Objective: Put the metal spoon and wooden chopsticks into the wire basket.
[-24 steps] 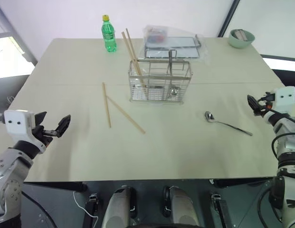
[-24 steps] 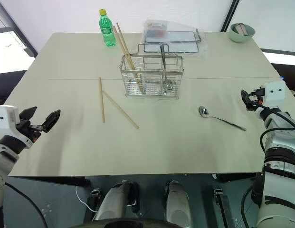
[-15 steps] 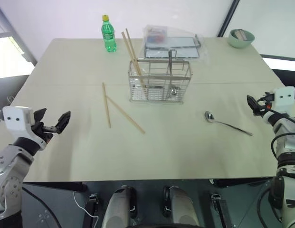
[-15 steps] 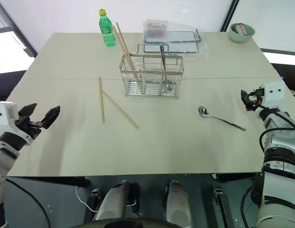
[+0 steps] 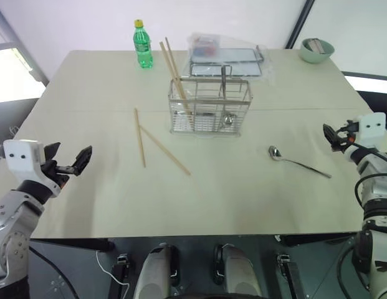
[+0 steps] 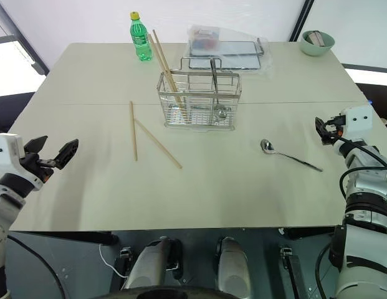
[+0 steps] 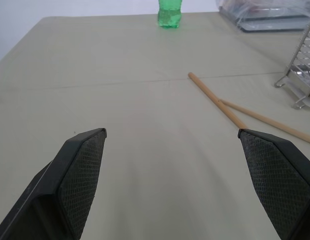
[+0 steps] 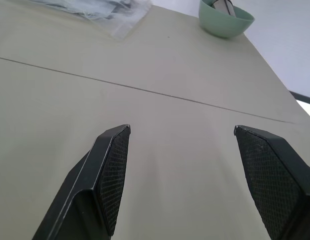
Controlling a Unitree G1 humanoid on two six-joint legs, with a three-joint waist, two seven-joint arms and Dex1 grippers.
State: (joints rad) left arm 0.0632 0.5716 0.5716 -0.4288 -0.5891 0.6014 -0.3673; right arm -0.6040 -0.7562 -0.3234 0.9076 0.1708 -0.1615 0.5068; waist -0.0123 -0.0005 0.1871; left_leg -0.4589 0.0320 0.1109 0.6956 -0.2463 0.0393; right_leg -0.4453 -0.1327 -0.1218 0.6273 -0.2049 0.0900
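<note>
Left eye view: slender shiny metal spoon [image 5: 298, 162] flat on table; both grippers spread, empty.

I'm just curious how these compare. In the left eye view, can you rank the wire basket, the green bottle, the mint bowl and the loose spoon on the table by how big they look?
1. wire basket, clearly largest.
2. metal spoon, long but very thin.
3. green bottle.
4. mint bowl.
The bottle and bowl look about alike; both stand far from the camera, so their order is unsure.
</note>
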